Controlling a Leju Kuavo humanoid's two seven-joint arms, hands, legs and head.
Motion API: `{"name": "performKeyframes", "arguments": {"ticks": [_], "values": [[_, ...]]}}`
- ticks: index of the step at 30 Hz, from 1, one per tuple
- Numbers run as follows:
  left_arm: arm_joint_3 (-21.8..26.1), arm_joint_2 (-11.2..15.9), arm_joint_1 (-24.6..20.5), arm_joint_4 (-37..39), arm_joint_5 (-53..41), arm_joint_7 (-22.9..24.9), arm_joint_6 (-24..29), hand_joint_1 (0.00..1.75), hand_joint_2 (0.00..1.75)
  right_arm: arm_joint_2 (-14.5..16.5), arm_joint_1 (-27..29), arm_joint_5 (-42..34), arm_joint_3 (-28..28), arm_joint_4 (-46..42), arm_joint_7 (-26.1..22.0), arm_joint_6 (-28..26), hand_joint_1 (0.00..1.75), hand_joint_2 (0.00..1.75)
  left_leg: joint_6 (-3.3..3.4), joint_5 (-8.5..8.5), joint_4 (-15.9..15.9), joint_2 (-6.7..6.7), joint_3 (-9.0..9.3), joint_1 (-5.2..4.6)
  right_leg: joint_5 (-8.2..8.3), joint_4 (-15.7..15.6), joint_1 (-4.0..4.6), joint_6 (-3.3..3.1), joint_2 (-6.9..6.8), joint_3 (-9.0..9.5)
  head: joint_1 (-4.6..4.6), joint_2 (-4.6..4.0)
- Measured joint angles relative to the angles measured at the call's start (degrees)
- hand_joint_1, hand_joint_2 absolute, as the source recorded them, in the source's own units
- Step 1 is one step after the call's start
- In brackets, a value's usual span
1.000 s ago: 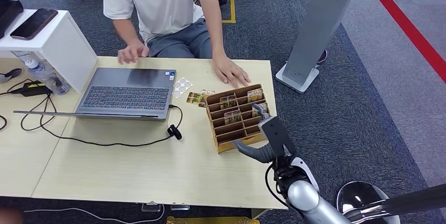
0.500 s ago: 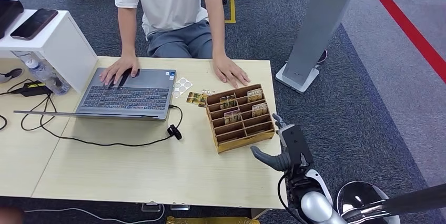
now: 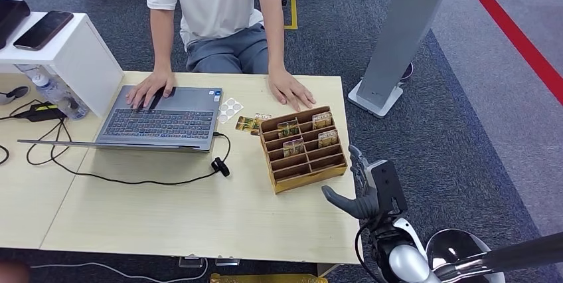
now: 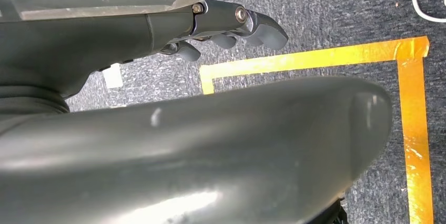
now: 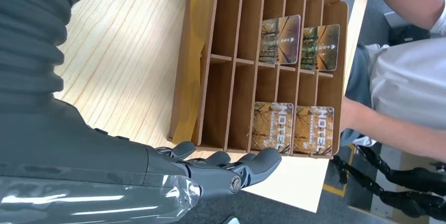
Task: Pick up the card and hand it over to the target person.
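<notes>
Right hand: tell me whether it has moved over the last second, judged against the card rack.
Yes. The right hand has drawn back from the card rack, toward the robot and off the table's right edge.

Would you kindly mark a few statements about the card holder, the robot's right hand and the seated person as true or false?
1. The right hand holds a card. False: it holds nothing and sits off the table's right edge, beside the wooden card holder.
2. Four cards stand in the card holder. True.
3. The laptop is closed. False: it lies open, keyboard showing.
4. The person has one hand on the laptop and the other flat on the table. True.
5. A phone lies inside the card holder. False: it lies on the white shelf at the left.
</notes>
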Motion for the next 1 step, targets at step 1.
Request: {"name": "performKeyframes", "arguments": {"ticks": [1], "values": [[0.0, 0.0, 0.0, 0.0, 0.0, 0.0, 0.0, 0.0, 0.0, 0.0, 0.0, 0.0, 0.0, 0.0, 0.0, 0.0, 0.0, 1.75, 0.0, 0.0, 0.0, 0.0, 0.01, 0.0, 0.0, 0.0, 0.0, 0.0, 0.0, 0.01, 0.0, 0.0]]}}
